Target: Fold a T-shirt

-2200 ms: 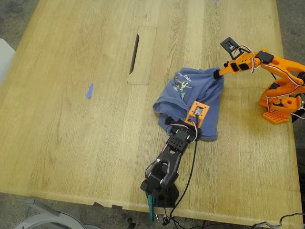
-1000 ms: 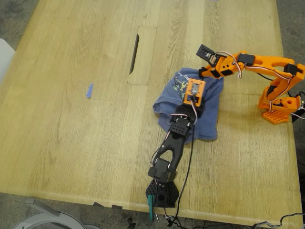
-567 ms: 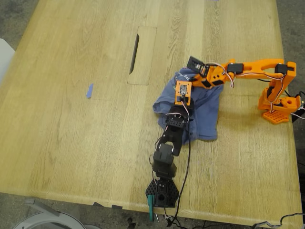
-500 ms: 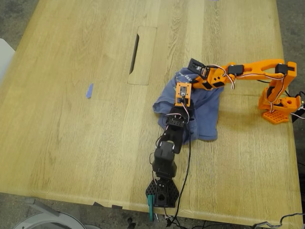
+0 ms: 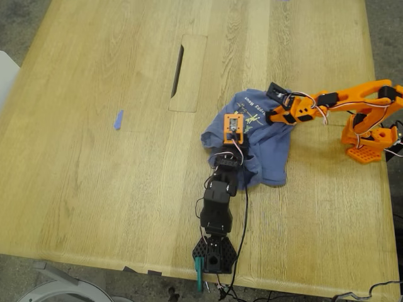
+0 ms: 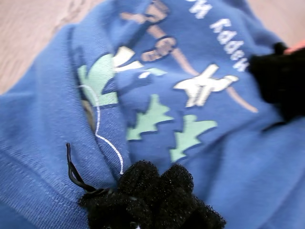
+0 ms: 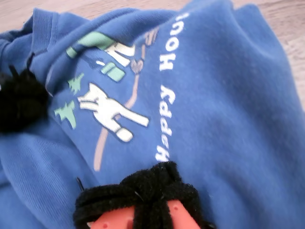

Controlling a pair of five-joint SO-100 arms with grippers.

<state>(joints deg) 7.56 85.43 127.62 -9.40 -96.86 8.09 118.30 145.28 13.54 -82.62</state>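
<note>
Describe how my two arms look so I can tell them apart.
My first arm is black with an orange camera mount; my second arm is orange with thin loose wires. My first hand and my second hand both have fuzzy black padding.

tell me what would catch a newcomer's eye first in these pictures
The crumpled blue T-shirt bunched right of centre in the exterior view stands out first, its cartoon print and pale lettering facing up. Two arms meet over it: a black arm reaching up from the near table edge and an orange arm from the exterior view's right. A small blue scrap lies alone on the wooden table toward the exterior view's left.
</note>
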